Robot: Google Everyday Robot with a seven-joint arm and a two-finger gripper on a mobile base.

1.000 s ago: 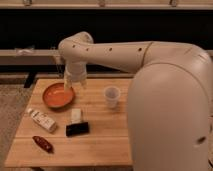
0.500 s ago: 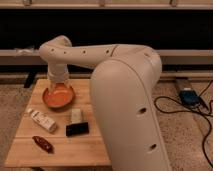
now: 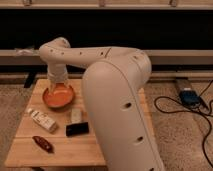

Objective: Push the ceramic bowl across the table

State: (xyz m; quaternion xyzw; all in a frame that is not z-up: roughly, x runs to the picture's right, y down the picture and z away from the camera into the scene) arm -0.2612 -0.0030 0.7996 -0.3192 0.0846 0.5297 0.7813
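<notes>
The orange-red ceramic bowl (image 3: 59,96) sits on the far left part of the light wooden table (image 3: 75,148). My gripper (image 3: 57,83) hangs straight down from the white arm and hovers above the bowl at its far rim, partly over its inside. The arm's large body covers the middle and right of the table.
Near the bowl lie a white bottle-like pack (image 3: 42,120), a small pale block (image 3: 76,115), a black box (image 3: 77,129) and a dark red item (image 3: 43,144) at the front left. Cables and a power brick (image 3: 190,96) lie on the floor to the right. A dark wall runs behind.
The arm has swung left and its body now covers the table's right side, hiding the whitish cup. The gripper has come down a little, still well above the bowl's far rim. The bowl has barely shifted.
</notes>
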